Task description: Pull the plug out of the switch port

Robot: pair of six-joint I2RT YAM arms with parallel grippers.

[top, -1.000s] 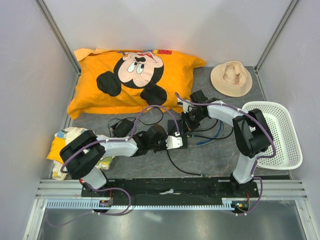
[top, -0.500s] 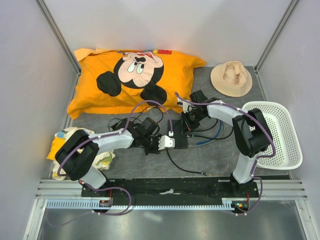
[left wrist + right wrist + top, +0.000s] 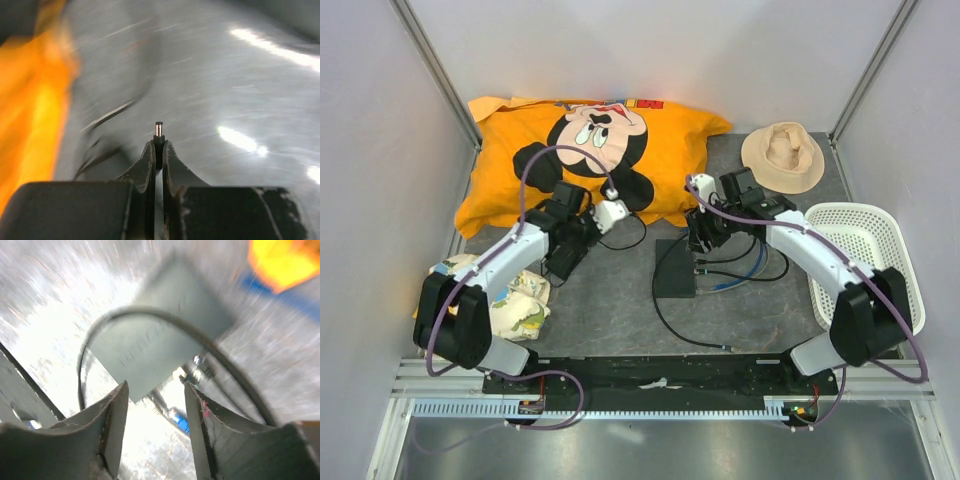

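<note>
Now I am holding the barrel plug [image 3: 158,131] clamped between the fingers of the left gripper [image 3: 157,150], its metal tip sticking out ahead of them. The switch [image 3: 675,268] is lying well apart to this gripper's right, just under the right gripper [image 3: 155,387], whose jaws are standing apart on nothing. I am judging the pull as done. Next I am only needing to lay the plug down gently.

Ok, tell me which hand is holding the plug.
The left hand, pinched shut on the small metal-tipped plug beside the orange pillow. The right hand stands open near the switch, holding nothing.
</note>
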